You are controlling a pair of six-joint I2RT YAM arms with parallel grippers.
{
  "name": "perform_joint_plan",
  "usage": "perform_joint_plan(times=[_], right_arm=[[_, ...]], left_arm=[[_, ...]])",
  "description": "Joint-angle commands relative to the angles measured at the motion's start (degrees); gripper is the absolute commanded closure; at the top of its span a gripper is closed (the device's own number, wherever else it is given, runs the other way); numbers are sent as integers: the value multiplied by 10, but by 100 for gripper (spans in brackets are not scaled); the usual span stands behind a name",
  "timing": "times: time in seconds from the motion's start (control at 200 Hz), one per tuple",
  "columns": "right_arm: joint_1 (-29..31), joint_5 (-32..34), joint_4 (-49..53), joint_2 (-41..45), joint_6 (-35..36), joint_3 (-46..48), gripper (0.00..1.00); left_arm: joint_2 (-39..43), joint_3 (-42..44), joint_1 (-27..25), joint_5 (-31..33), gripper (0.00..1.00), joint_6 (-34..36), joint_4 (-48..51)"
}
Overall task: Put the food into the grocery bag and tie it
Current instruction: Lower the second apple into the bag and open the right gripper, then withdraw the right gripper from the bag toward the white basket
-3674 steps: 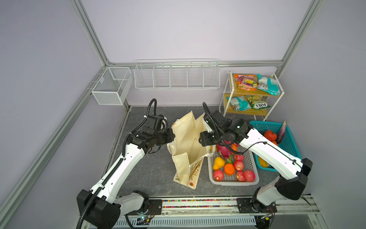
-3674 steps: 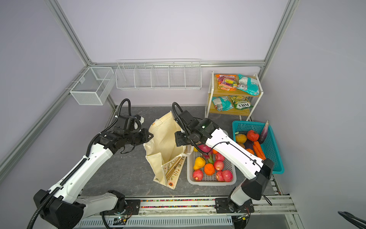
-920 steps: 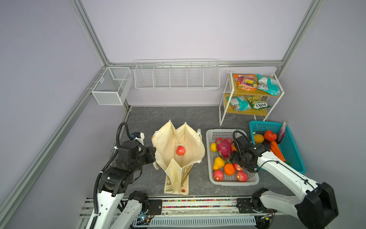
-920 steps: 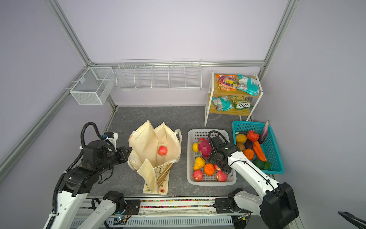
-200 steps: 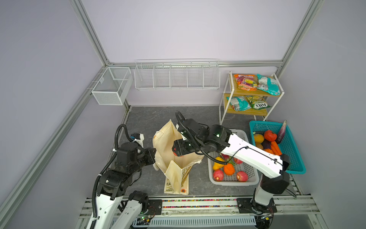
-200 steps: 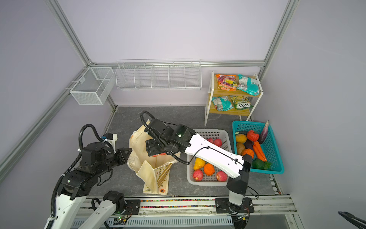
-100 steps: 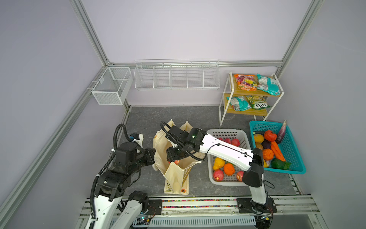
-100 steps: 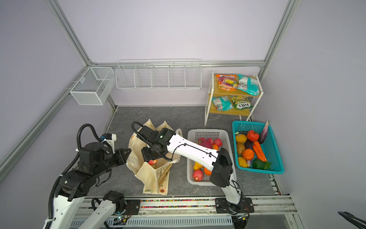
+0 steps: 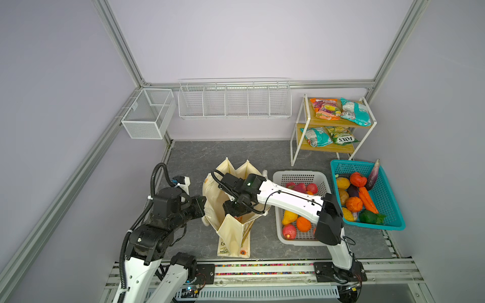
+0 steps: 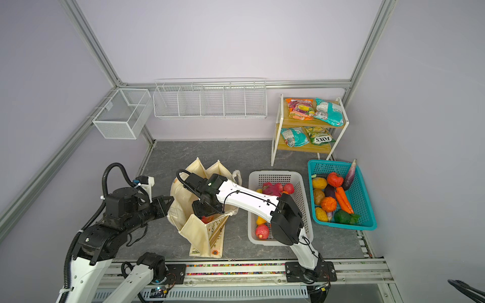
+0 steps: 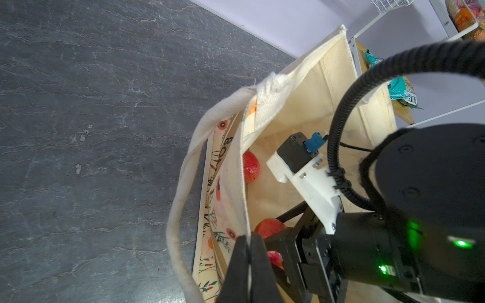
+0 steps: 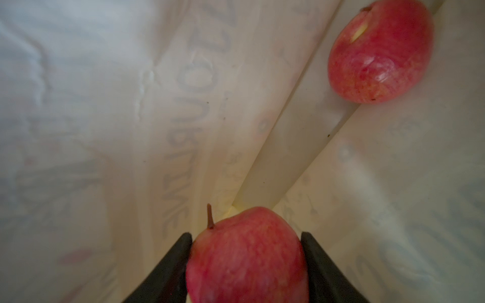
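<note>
Inside the grocery bag point(image 9: 232, 233) | right gripper point(image 12: 246, 236) is clasping a red apple point(image 12: 246, 265), likely firm, smooth, taken across its middle | left gripper point(image 11: 248, 245) is pinching the soft rim at 9 o'clock.

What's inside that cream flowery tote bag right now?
Inside the tote bag, the right pincer grips one red apple; a second red apple lies on the bottom. The arm and the bag's walls hide the rest of the floor.
</note>
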State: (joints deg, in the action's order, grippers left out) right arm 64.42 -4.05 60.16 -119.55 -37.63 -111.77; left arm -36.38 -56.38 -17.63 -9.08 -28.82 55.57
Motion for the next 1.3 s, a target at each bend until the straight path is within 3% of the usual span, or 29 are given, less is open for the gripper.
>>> perform_joint_plan(times=[0.0, 0.36, 0.88, 1.06, 1.295], right_arm=[[-3, 19, 8, -14, 5, 15, 42], [-9, 40, -17, -33, -4, 56, 31], [-8, 57, -12, -13, -7, 53, 0], [-2, 74, 10, 19, -4, 26, 12], [11, 127, 59, 88, 12, -62, 12]], left_arm=[[1, -20, 0, -5, 100, 2, 16], [4, -26, 0, -1, 100, 2, 24], [5, -27, 0, 1, 100, 2, 36], [4, -30, 0, 6, 100, 3, 42], [5, -27, 0, 7, 100, 3, 44]])
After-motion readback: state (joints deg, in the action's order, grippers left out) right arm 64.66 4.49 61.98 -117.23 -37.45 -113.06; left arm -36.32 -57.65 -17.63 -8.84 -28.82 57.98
